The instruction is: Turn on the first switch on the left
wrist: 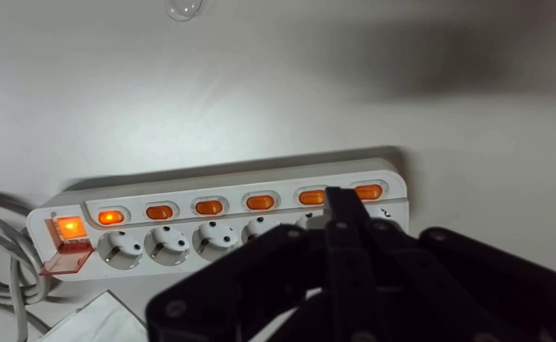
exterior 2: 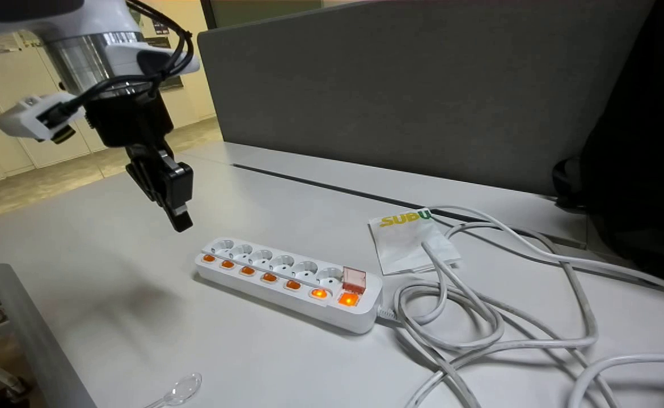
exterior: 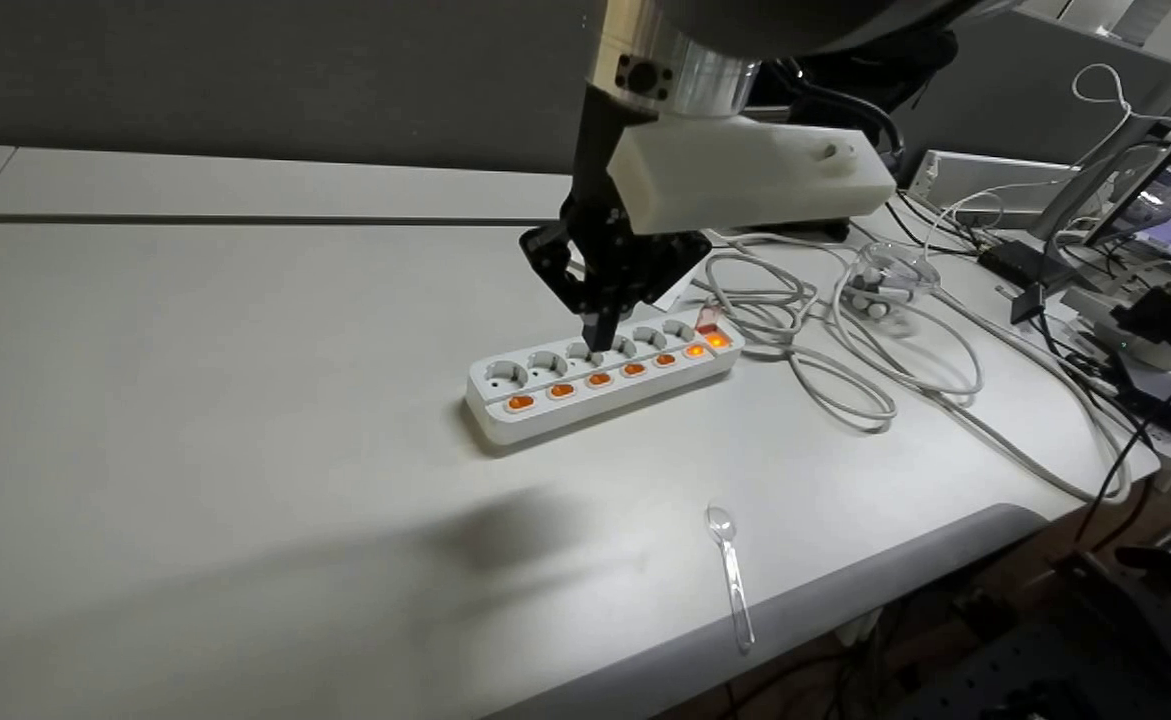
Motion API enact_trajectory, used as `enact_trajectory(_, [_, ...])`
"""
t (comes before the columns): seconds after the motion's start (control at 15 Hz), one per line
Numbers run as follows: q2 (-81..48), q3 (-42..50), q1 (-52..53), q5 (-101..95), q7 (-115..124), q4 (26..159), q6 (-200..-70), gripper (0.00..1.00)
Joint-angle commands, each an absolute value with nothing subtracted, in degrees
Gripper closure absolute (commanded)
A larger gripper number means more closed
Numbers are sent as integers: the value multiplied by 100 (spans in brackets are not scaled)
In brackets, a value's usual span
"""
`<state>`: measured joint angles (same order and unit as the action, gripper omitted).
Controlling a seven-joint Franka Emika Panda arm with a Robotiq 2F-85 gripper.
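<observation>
A white power strip (exterior: 605, 408) (exterior 2: 275, 292) (wrist: 240, 180) lies on the table with a row of orange switches beside its sockets. The leftmost switch (exterior: 520, 402) (exterior 2: 208, 258) is unlit; in the wrist view it is at the right end (wrist: 370, 191), just beside a fingertip. The small switch (exterior 2: 319, 293) (wrist: 110, 217) nearest the cable and the large switch (exterior 2: 349, 299) (wrist: 71, 227) under the raised red cover (wrist: 69, 259) glow. My gripper (exterior: 600, 335) (exterior 2: 181, 220) (wrist: 344, 192) is shut and empty, pointing down above the strip, apart from it.
A clear plastic spoon (exterior: 730, 570) (exterior 2: 184, 388) lies nearer the table's front edge. Coiled grey cables (exterior: 765, 300) (exterior 2: 479, 334) lie beyond the strip's lit end. A white paper napkin (exterior 2: 388, 249) (wrist: 99, 323) lies behind the strip. A grey partition (exterior 2: 394, 102) stands at the back.
</observation>
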<state>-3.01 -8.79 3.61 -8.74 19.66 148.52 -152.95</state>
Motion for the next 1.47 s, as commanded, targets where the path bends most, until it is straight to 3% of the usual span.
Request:
enact_trajectory(0.0, [-626, -603, 550, -1550, 2529, 14733, -15482, 100])
enact_trajectory(1.4, [-2276, 85, 1687, -804, 2332, 13952, -16628, 100])
